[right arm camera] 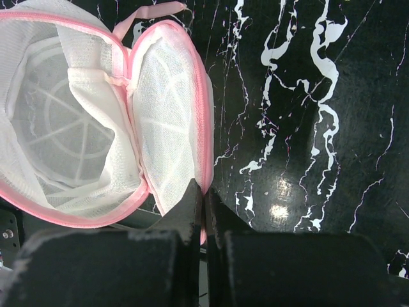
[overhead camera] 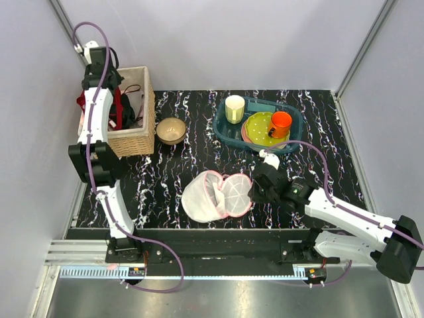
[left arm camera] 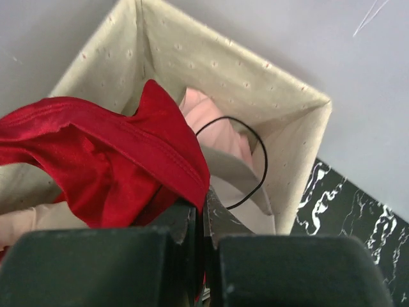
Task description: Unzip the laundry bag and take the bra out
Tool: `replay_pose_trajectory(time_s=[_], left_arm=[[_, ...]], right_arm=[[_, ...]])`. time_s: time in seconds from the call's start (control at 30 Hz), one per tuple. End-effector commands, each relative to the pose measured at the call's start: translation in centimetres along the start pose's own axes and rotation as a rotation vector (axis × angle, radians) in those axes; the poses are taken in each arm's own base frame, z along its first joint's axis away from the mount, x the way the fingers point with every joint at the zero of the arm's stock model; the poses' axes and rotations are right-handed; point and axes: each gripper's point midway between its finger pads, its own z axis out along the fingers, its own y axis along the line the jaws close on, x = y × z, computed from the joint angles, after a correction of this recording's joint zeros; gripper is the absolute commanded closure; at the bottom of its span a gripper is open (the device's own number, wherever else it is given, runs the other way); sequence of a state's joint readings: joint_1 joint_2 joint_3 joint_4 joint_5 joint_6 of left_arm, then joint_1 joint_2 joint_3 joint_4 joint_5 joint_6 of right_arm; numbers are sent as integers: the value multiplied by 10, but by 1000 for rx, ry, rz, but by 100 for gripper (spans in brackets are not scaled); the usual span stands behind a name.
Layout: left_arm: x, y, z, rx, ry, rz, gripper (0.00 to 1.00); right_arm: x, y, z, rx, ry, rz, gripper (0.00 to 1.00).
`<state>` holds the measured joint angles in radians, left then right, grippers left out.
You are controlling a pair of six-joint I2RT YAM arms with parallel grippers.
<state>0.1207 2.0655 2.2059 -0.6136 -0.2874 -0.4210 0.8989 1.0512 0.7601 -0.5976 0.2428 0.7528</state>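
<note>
The laundry bag (overhead camera: 215,195) lies unzipped in the middle of the table, its two white mesh halves spread apart with nothing inside. My right gripper (right arm camera: 204,192) is shut on the pink zipper trim at the edge of the laundry bag's (right arm camera: 83,128) right half. The bra (left arm camera: 108,153), dark red with a stitched edge, hangs from my left gripper (left arm camera: 203,201), which is shut on its fabric. It is held just above the opening of the wicker basket (overhead camera: 136,136) at the far left. In the top view only bits of the red bra (overhead camera: 118,109) show beside the left arm.
Inside the lined basket (left arm camera: 255,83) lie a pale pink cloth (left arm camera: 217,134) and a black cord loop (left arm camera: 262,160). A small bowl (overhead camera: 171,130) stands right of the basket. A blue tray (overhead camera: 228,136) at the back holds a cream cup (overhead camera: 234,108), a green plate (overhead camera: 258,126) and an orange mug (overhead camera: 279,124).
</note>
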Motion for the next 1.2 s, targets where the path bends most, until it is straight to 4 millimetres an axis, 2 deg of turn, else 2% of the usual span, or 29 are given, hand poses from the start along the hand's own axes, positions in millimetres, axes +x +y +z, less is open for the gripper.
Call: replay_pose_trajectory(time_s=[0.0, 0.03, 0.07, 0.1, 0.13, 0.17, 0.23, 0.27, 0.33, 0.37, 0.4, 0.43, 0.47, 0.53, 0.7, 0.93, 1.17], left_arm=[[5, -20, -4, 69, 13, 0, 100], [4, -26, -11, 73, 11, 27, 100], [-3, -40, -27, 81, -21, 60, 100], [-13, -48, -40, 86, -58, 106, 100], [-33, -54, -57, 90, -114, 116, 100], [-41, -74, -79, 97, -162, 141, 100], [-81, -85, -123, 101, -283, 149, 100], [-89, -97, -145, 125, -319, 155, 100], [-118, -94, -182, 92, -413, 140, 100], [-125, -99, -201, 103, -444, 131, 100], [-130, -96, -211, 89, -465, 138, 100], [-151, -88, -240, 88, -535, 87, 100], [-142, -91, -242, 91, -528, 107, 100], [-157, -86, -273, 103, -590, 88, 100], [-167, -84, -299, 116, -624, 111, 100], [-162, -85, -295, 119, -620, 117, 100], [-177, -90, -294, 93, -659, 102, 100]], right_arm=[[-9, 12, -2, -43, -33, 9, 100], [-8, 12, -2, -43, -31, 7, 100], [-9, 12, -2, -43, -30, 8, 100], [-8, 12, -2, -44, -27, 5, 100], [-8, 12, -2, -45, -28, 5, 100], [-8, 12, -2, -45, -28, 5, 100], [-8, 12, -2, -46, -29, 4, 100], [-8, 12, -2, -46, -27, 4, 100], [-8, 14, -3, -54, -24, 6, 100], [-8, 14, -4, -58, -25, 13, 100], [-7, 15, -5, -61, -25, 12, 100], [-9, 16, -8, -72, -32, 21, 100], [-9, 15, -9, -72, -34, 24, 100], [-8, 12, -12, -72, -38, 33, 100], [-10, 0, -20, -39, -65, 41, 100], [-13, -7, -32, -32, -90, 52, 100], [-13, -11, -37, -35, -105, 59, 100]])
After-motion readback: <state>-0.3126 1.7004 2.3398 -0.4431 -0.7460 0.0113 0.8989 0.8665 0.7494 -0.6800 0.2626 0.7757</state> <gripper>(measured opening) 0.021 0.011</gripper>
